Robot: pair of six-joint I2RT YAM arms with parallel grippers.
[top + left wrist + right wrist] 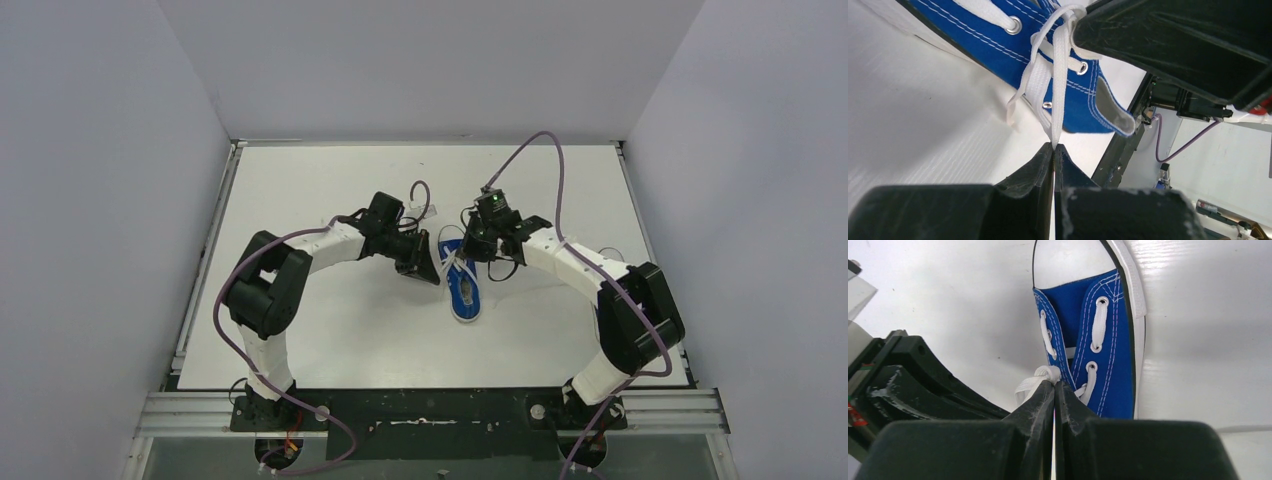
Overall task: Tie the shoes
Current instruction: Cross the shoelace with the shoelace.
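A blue shoe (pixel 464 290) lies on the desk (pixel 330 330), heel near. The left pincer (pixel 1054 146) is clamped on its white lace (pixel 1058 85); the right pincer (pixel 1054 382) pinches it too.

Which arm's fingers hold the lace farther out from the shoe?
The left arm's fingers: they pinch the lace where it stretches away from the blue shoe, while the right arm's fingers clamp it right beside the eyelets.

White table (pixel 330 330), pale walls (pixel 100 200) around it, metal rail (pixel 680 405) at near edge
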